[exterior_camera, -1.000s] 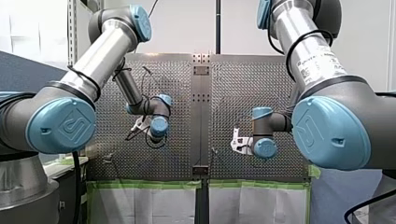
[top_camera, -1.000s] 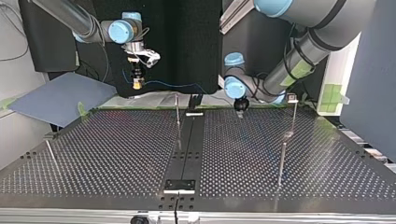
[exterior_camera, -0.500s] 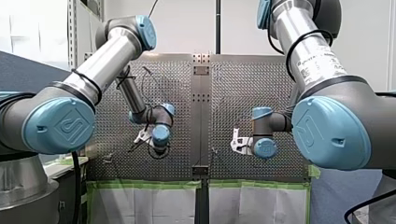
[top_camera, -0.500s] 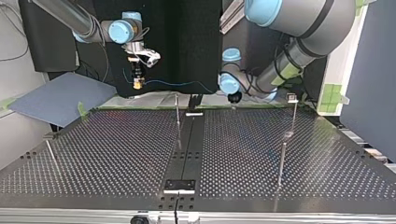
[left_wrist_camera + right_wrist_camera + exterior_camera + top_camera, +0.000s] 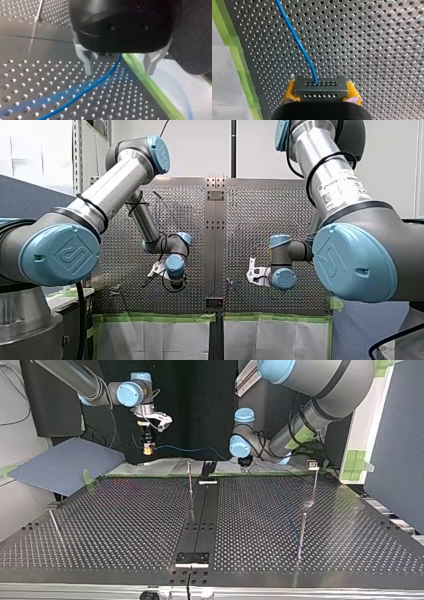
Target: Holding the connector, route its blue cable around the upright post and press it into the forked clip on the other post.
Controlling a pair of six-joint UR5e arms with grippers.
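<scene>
In the right wrist view my right gripper is shut on the black connector, gripped between its yellow pads. The blue cable leaves the connector and runs ahead over the perforated plate. In the top view the same gripper hangs above the table's far edge, and the cable stretches toward my left gripper. The left wrist view shows my left gripper open, with the cable passing under and between its metal fingers. A thin upright post stands near the centre. A post with a clip head stands at the top view's right.
A black strip runs down the middle of the perforated table. Further thin rods stand at the top view's right and left. A blue-grey sheet lies off the table's far left corner. Green tape lines the far edge.
My left arm has swung toward the table's middle, bringing its open gripper over the cable. My right arm and the connector have stayed still.
</scene>
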